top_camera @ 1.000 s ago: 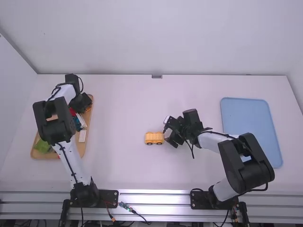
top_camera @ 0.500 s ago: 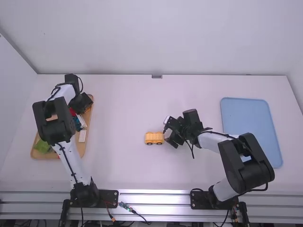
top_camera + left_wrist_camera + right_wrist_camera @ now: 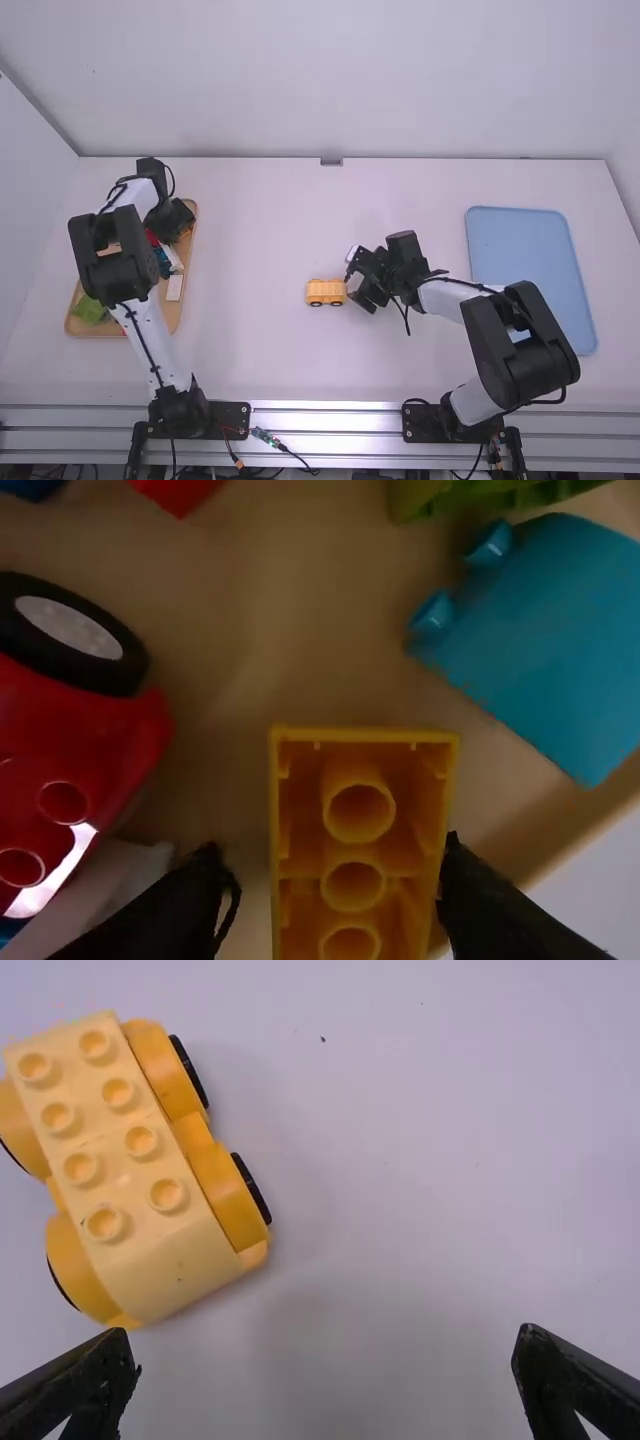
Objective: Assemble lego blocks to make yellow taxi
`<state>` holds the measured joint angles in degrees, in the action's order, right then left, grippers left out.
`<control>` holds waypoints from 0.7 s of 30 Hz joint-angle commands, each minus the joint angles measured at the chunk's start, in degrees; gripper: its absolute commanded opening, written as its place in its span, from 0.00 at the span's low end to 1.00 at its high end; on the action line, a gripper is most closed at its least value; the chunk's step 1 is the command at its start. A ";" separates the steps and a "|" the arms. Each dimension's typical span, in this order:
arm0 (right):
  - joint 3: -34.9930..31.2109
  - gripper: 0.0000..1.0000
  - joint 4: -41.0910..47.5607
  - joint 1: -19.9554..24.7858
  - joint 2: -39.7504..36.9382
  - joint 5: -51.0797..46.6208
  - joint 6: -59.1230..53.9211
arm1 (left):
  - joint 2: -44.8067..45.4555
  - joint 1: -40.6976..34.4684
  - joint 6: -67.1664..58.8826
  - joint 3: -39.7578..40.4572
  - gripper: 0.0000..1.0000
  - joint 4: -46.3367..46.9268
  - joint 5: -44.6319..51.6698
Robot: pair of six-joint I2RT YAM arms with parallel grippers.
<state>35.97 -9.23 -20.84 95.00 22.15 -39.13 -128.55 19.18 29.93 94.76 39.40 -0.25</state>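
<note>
Left pincer [image 3: 178, 222] is down at the far end of the wooden tray [image 3: 168, 322], spread, a finger on either side of an orange block [image 3: 362, 740] that sits underside up near the tray's right edge! Alongside in that tray, a red wheeled piece [image 3: 70, 745] and a teal block [image 3: 560, 640], with a green piece [image 3: 88, 308] by its near left corner and a white block [image 3: 174, 288] along its right side. Over to mid-bench [image 3: 250, 370], and there's the yellow taxi body [image 3: 326, 291], studs up, black-rimmed wheels at its sides, a little nearer the front edge than the back. Right pincer [image 3: 362, 290] is just beside it, released, fingers wide apart. And the blue tray [image 3: 530, 250] lies toward the bench's right edge.
</note>
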 commanded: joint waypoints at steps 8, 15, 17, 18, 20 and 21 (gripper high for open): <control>-0.24 0.99 0.20 0.17 -1.46 0.48 0.39 | -0.98 -1.20 0.68 2.40 0.28 5.16 2.16; -0.24 0.99 -3.96 0.17 -1.46 0.94 7.82 | -0.98 -0.92 0.52 3.76 0.02 4.55 2.14; -0.24 0.99 -5.35 0.17 -1.49 1.40 10.38 | -0.98 -0.76 0.09 5.25 0.02 5.86 2.12; -0.24 0.99 -6.34 0.17 -1.46 2.54 12.00 | -0.98 -0.96 0.07 6.80 0.02 7.28 2.08; -0.24 0.99 -8.17 0.26 -1.49 4.11 15.34 | -0.85 -1.25 0.09 9.18 0.02 9.88 0.17; -0.24 0.99 -8.33 0.28 -1.46 4.24 15.61 | -0.85 -1.27 0.09 9.35 0.02 10.05 -0.09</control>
<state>35.97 -17.12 -20.82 95.00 24.05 -29.06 -128.68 18.79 30.44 101.58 48.62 0.75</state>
